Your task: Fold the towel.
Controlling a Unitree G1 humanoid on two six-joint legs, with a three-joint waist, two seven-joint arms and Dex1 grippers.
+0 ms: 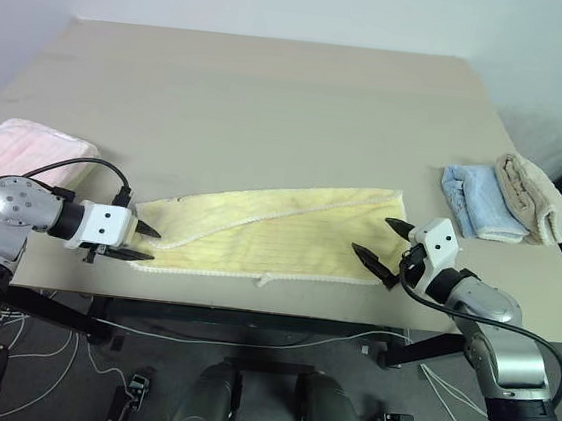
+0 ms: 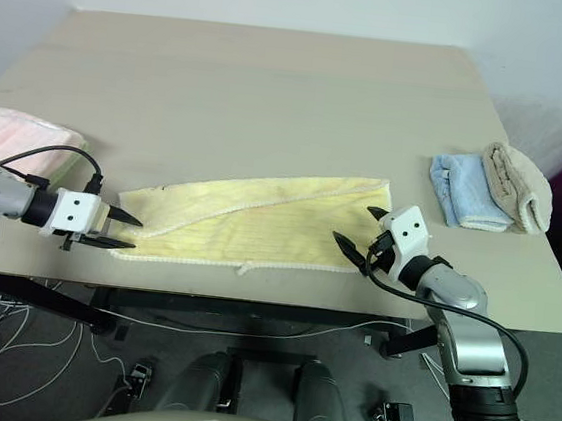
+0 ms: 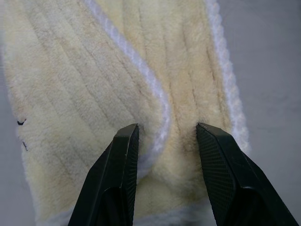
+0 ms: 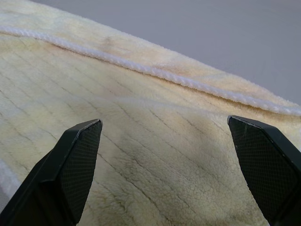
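Observation:
The pale yellow towel [image 1: 279, 232] lies as a long strip near the table's front edge, its far long side folded over toward the front. A small white label [image 1: 263, 281] sticks out of its near hem. My left gripper [image 1: 147, 242] is at the towel's left end, pointing down into it. Its fingers stand partly apart, tips pressed on the cloth either side of the white folded hem [image 3: 160, 113]. My right gripper [image 1: 374, 236] is wide open at the towel's right end, its fingertips hovering over the cloth [image 4: 155, 155] with nothing between them.
A folded pink towel [image 1: 16, 148] lies at the table's left edge behind my left arm. Folded light blue [image 1: 474, 196] and beige [image 1: 534, 197] towels sit at the right edge. The tan table [image 1: 273, 99] stretches away behind the yellow towel.

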